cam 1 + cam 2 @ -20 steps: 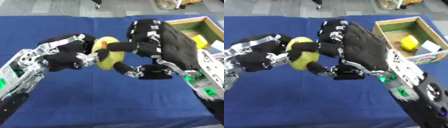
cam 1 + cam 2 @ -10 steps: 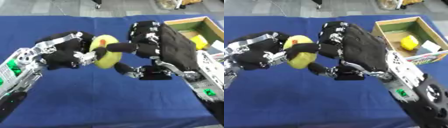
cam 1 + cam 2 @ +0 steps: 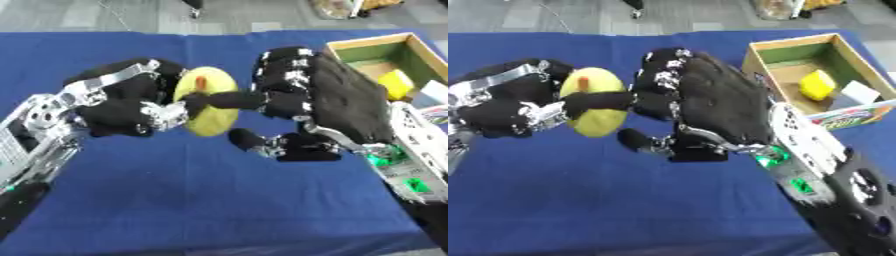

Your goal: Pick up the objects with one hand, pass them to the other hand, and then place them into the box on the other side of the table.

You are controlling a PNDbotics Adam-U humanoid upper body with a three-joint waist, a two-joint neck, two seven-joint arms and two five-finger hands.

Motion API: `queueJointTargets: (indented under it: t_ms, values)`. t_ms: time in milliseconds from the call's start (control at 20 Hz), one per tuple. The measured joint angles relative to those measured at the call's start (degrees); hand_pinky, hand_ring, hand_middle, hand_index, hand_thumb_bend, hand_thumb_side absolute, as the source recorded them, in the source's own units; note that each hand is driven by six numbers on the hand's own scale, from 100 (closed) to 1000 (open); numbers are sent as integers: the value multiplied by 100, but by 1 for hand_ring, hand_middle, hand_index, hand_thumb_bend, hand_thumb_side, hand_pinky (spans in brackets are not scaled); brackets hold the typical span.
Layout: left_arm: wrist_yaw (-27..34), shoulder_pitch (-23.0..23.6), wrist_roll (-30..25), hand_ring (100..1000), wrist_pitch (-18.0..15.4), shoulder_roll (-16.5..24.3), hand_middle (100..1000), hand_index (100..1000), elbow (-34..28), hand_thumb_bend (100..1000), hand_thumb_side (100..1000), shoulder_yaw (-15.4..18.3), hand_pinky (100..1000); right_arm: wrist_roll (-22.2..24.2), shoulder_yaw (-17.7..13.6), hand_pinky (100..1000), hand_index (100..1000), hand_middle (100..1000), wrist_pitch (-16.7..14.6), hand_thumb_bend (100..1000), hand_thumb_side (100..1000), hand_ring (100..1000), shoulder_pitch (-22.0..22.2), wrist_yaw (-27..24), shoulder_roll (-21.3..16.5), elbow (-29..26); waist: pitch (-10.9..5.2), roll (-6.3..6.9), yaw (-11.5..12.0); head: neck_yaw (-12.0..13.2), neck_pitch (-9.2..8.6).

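Sitting at the far right corner of my blue table (image 3: 579, 200), the one cardboard box (image 3: 780, 47) has a green inside and holds a yellow block (image 3: 816, 84) with a white piece (image 3: 859, 92) just beside it; its near wall carries print I cannot read, and in the left eye view the picture's edge cuts it off. Between my two hands hangs a single yellow fruit-like object (image 3: 208, 105) with an orange stub on top, above the cloth mid-table. My left hand (image 3: 131, 107) curls round its left side; my right hand (image 3: 702, 112) lays one finger across its front, the thumb below. My left fingers hide part of its left edge.
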Motion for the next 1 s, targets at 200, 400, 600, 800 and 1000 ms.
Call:
queueJointTargets:
  t_ms: [200,400,600,800,1000]
  values:
    - [0,0,-12,572,-12,0,445,522,0,100,278,0,687,21,0,457,831,253,25,200,100,340,2,33,-19,0,0,0,3,-8,0]
    - [0,0,-32,572,-23,1,446,523,0,100,279,0,687,18,0,453,762,247,60,171,100,337,3,54,-19,0,-10,0,11,-11,0]
    - [-1,0,-46,572,-15,25,445,523,0,100,280,-2,687,-26,0,441,729,229,123,144,100,330,4,95,-19,0,-11,0,27,-14,0]
    - [-1,0,-61,572,-2,42,445,523,0,100,281,-4,687,-105,0,430,720,214,248,115,100,321,4,126,-19,0,-11,0,31,-16,0]
    - [5,0,-70,572,11,42,445,522,0,100,282,-7,687,-193,25,424,718,207,364,114,100,318,4,193,-19,0,-11,0,34,-19,0]
